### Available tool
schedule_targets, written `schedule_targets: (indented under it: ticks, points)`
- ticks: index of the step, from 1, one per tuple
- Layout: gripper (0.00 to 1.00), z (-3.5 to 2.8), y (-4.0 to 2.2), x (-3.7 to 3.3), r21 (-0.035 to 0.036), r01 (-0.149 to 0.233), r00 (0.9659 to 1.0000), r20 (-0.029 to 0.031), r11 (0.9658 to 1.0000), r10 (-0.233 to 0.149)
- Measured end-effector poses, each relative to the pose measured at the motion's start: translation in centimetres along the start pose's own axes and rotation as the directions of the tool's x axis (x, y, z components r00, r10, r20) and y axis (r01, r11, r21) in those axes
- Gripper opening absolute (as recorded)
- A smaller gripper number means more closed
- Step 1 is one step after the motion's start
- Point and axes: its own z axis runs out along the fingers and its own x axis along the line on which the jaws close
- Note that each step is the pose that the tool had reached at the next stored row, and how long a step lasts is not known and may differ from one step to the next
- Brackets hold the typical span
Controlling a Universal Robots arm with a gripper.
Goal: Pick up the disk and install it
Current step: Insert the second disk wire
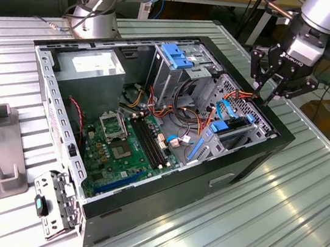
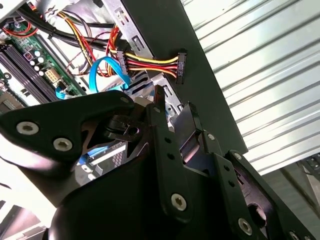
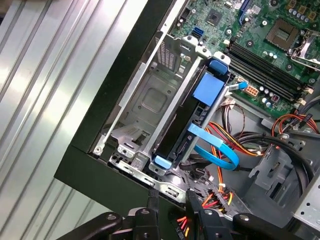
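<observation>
Exterior view: hand (image 1: pixel 279 84) empty, fingers narrow, above disk (image 1: pixel 232 132) seated in case (image 1: pixel 205 184); legible "ROBOTIQ" label on gripper.

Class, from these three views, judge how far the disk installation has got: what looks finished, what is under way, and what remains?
Looks done: the disk with its blue rails sits upright in the drive bay of the computer case. In hand: nothing; the gripper hovers above that corner, holding no object. Left: the loose cable connector hangs unplugged, so cabling seems unfinished; full seating cannot be confirmed.
</observation>
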Motion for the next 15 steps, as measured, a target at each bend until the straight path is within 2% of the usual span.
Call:
schedule_targets:
  ticks: [5, 8, 11, 12, 15]
  points:
    - [0.35, 0.03, -0.19, 0.03, 0.0014, 0.035, 0.9994, 0.0015, 0.9994, -0.035]
    - [0.35, 0.05, -0.29, 0.08, 0.003, 0.076, 0.9971, 0.0031, 0.9971, -0.076]
    - [0.35, 0.08, -0.34, 0.11, 0.0056, 0.127, 0.9919, 0.0049, 0.9919, -0.127]
    - [0.35, 0.1, -0.36, 0.12, 0.0073, 0.155, 0.9879, 0.0057, 0.9879, -0.155]
    - [0.35, 0.13, -0.38, 0.13, 0.01, 0.2, 0.9798, 0.0067, 0.9798, -0.2]
